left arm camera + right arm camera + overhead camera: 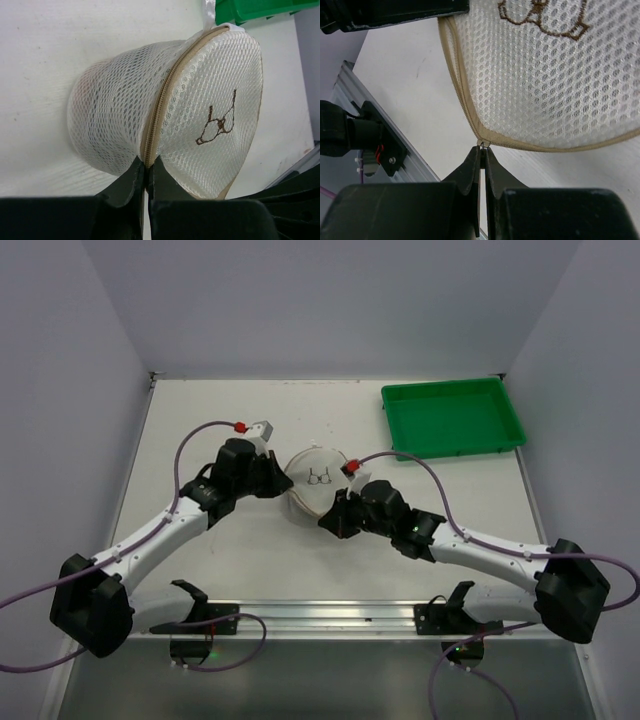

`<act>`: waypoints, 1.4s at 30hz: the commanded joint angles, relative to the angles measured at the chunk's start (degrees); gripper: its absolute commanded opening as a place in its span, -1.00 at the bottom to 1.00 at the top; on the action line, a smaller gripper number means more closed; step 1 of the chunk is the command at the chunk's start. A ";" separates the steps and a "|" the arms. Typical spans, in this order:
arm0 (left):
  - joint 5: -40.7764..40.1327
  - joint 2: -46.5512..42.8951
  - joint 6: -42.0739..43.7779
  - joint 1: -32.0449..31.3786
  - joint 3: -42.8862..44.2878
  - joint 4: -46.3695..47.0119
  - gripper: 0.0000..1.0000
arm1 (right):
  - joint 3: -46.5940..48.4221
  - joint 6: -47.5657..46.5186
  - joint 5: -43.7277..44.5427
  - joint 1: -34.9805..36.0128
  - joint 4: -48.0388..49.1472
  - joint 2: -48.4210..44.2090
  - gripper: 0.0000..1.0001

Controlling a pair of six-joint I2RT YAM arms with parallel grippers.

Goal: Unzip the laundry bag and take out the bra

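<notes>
The laundry bag is a round cream mesh drum with a dark bra pictogram on its flat face, tilted at the table's middle. Its tan zipper runs round the rim of that face. My left gripper is shut on the bag's zipper seam at its left edge. My right gripper is shut on the zipper pull at the bag's lower right rim. The bag fills the upper right of the right wrist view. The bra is hidden inside.
A green rectangular tray lies at the back right; its corner shows in the left wrist view. The metal rail with both arm bases runs along the near edge. White walls stand at left, right and back.
</notes>
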 commanded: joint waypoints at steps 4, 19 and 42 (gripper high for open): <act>-3.14 2.39 10.30 3.48 5.46 -0.69 -0.45 | 4.82 1.44 -4.60 1.00 2.55 4.37 -1.00; -0.93 -11.68 -16.77 0.50 -9.57 5.37 0.72 | 10.01 7.16 -2.75 1.17 9.77 13.95 -1.00; 1.07 -1.22 -4.40 -0.57 -1.05 0.82 -1.00 | 3.33 -3.91 -1.17 1.17 -3.94 1.03 -1.00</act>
